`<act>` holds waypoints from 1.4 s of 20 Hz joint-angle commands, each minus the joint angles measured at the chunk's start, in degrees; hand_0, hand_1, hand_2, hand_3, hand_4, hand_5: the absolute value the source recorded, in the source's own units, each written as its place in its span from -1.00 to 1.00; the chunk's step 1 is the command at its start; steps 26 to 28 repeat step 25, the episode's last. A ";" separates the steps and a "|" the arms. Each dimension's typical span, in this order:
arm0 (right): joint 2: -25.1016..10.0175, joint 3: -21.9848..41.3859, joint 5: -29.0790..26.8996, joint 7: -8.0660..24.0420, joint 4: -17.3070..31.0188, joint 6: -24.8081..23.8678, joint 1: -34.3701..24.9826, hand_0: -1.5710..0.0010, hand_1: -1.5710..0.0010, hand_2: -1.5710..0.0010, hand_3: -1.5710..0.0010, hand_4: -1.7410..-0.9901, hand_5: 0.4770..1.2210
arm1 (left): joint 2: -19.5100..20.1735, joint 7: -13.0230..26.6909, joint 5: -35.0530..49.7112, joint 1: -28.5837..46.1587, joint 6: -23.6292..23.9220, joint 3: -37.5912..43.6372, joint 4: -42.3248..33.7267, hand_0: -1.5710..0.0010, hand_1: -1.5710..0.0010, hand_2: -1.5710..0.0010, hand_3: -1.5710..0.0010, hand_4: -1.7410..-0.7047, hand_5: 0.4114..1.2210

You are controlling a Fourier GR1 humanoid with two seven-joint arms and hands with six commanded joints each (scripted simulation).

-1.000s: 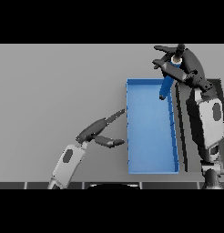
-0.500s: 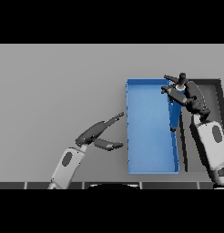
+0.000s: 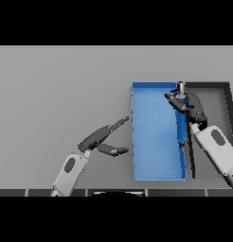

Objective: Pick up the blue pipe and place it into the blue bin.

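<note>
- Head view: I see my right hand [image 3: 188, 105] over the far right corner of the blue bin [image 3: 156, 170], fingers curled round the blue pipe [image 3: 180, 101].
- Blue pipe sits in that grasp, roughly upright, its grey top end poking out above the fingers, its blue body running down along the bin's right wall.
- I can't tell whether the pipe's lower end touches the bin floor or hangs just above it.
- Blue bin is a long open tray on the grey table [image 3: 57, 85], right of centre, long side running away from me.
- Just beside the bin's right wall I see a dark tray [image 3: 222, 87]; my right forearm crosses over it.
- My left hand [image 3: 97, 139] is near the bin's left wall, not touching it, fingers straight and spread, pointing toward the bin, thumb held apart below; it holds nothing.
- Left arm comes up from the lower edge, well apart from the right arm.
</note>
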 commanded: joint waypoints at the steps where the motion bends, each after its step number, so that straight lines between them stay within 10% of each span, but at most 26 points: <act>1: -0.92 2.65 -0.85 0.91 0.84 1.61 -1.34 0.24 0.30 0.30 0.59 0.08 1.00 | -0.03 -0.24 -0.36 0.39 0.29 -0.26 -0.18 1.00 1.00 1.00 1.00 0.67 -0.96; 7: -8.22 17.22 -6.49 1.76 4.54 7.66 -7.26 0.80 0.82 0.82 0.89 0.75 0.23 | -0.66 0.74 0.07 0.25 0.52 -0.28 -0.42 1.00 1.00 1.00 1.00 0.65 -0.96; 14: -11.33 26.73 -10.09 1.83 6.03 7.68 -12.25 0.96 0.96 0.96 0.98 0.87 -0.31 | -0.29 0.96 -0.29 0.95 0.51 -0.64 -1.06 1.00 1.00 1.00 1.00 0.65 -0.96; 28: -12.44 29.96 -11.42 1.31 6.36 8.66 -14.55 0.99 0.99 0.99 1.00 0.91 -0.55 | -0.98 2.02 -1.05 0.02 1.44 -0.58 -0.37 1.00 1.00 1.00 1.00 0.65 -0.95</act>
